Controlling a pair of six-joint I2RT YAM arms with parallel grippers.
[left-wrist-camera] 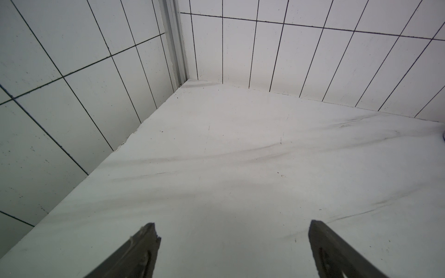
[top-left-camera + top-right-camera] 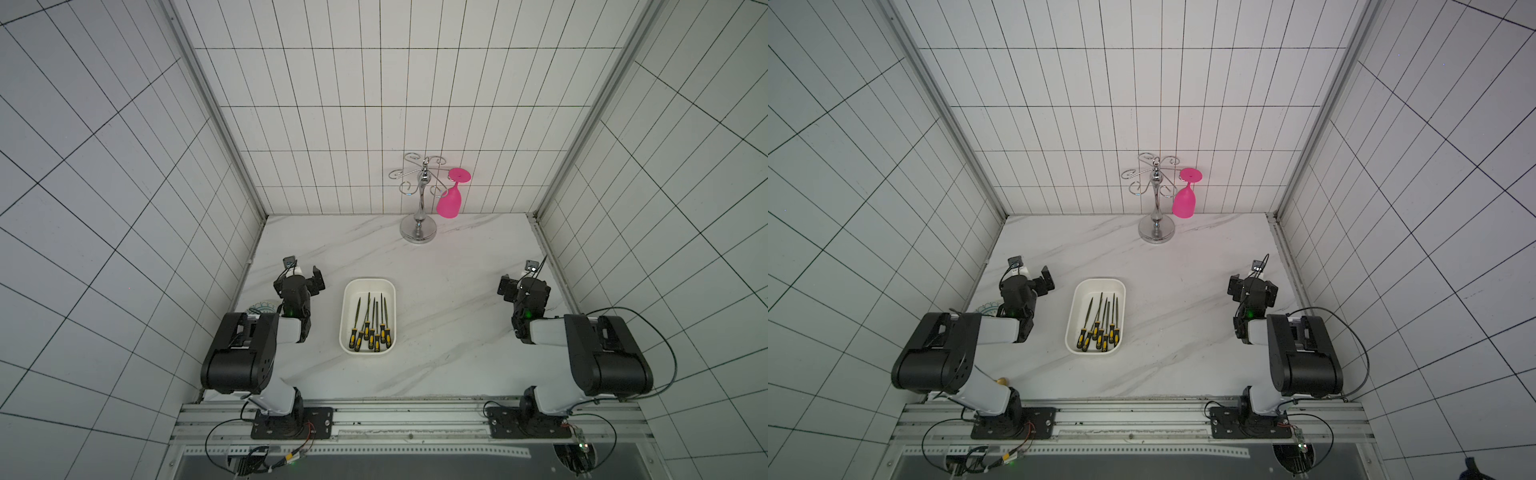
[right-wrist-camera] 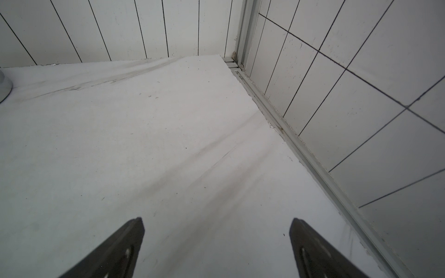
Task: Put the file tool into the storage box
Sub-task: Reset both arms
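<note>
white storage box (image 2: 348, 307), files (image 2: 367, 332) inside

storage box (image 2: 369, 286): showing smooth white plastic, giving off a faint sheen
files (image 2: 371, 320): showing dark matt metal blades, wearing black-and-yellow plastic-looking handles
tabletop (image 2: 449, 299): looking smooth, marble-patterned white, barely shining
wall tiles (image 2: 332, 124): appearing white, matt, finely speckled
stemware rack (image 2: 419, 230): gleaming like polished chrome metal
pink goblet (image 2: 449, 203): looking smooth, softly glossy
</note>
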